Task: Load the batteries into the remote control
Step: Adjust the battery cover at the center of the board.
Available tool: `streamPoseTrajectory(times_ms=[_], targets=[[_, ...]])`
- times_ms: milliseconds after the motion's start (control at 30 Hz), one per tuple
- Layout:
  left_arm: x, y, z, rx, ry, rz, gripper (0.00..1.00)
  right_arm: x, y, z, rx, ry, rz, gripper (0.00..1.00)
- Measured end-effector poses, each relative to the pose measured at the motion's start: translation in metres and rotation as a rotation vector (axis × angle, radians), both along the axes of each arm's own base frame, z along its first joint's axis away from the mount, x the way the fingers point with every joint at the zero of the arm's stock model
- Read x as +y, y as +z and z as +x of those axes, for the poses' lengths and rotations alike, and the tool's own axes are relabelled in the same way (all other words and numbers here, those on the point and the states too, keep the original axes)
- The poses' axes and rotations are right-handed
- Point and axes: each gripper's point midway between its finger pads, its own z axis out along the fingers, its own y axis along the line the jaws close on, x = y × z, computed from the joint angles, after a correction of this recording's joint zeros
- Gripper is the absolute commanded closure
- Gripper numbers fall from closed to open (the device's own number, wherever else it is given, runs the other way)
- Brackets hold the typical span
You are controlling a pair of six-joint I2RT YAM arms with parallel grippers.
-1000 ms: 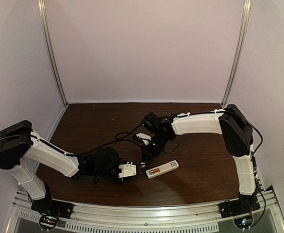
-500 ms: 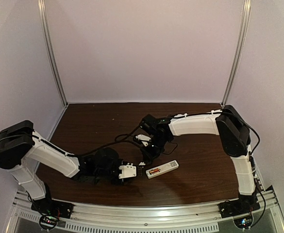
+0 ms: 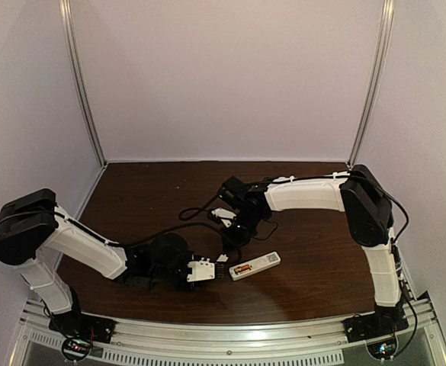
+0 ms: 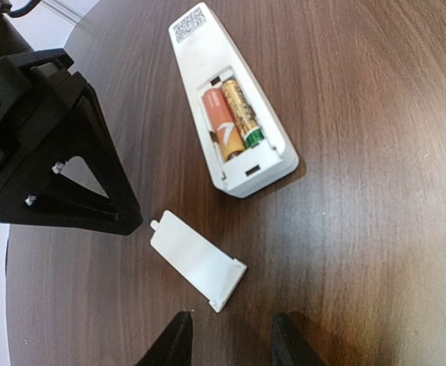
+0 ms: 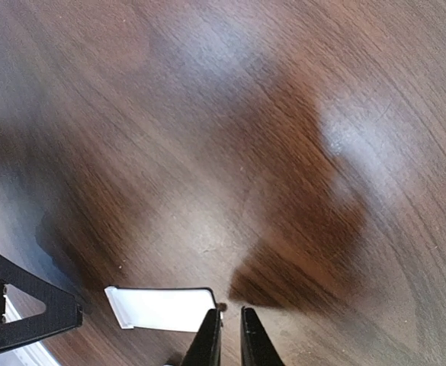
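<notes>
The remote control lies back side up on the table, its compartment uncovered, also seen from above. Both batteries sit side by side in it, one orange and one gold. The loose white cover plate lies flat just short of the remote. My left gripper is open right behind the plate, with only table between its fingers. My right gripper is shut to a thin slit with nothing in it. Its left fingertip is at the end of the cover plate.
The right gripper's black fingers stand low over the table just behind the remote and plate. A black cable loops across the wood behind both grippers. The left gripper's finger shows at the right wrist view's lower left.
My right arm has shifted slightly to the left, toward the cover plate. The left arm, the remote and the batteries have stayed put.
</notes>
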Motion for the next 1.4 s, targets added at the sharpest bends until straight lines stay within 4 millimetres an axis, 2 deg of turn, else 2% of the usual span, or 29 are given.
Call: streamPoseTrajectory(times_ms=[233,333,767,1033,1267,1400], targets=[[-0.001,0.0,0.001,-0.001,0.0,0.0,0.64,0.0,-0.008,-0.001,0.006,0.013,-0.014,0.89],[-0.004,0.001,0.002,-0.004,-0.002,-0.001,0.63,0.002,-0.008,-0.002,-0.002,0.022,-0.016,0.93],[-0.007,-0.004,0.005,-0.025,-0.013,0.025,0.65,0.004,-0.008,-0.002,-0.037,0.04,-0.039,0.95],[-0.016,-0.003,0.024,-0.137,0.005,0.054,0.69,0.005,-0.007,-0.001,-0.052,0.048,-0.042,0.97],[-0.023,-0.003,0.022,-0.238,-0.037,0.083,0.67,0.005,-0.007,0.003,-0.063,0.047,-0.041,1.0],[-0.017,-0.003,0.021,-0.283,-0.038,0.089,0.65,0.005,-0.007,0.002,-0.063,0.049,-0.042,1.0]])
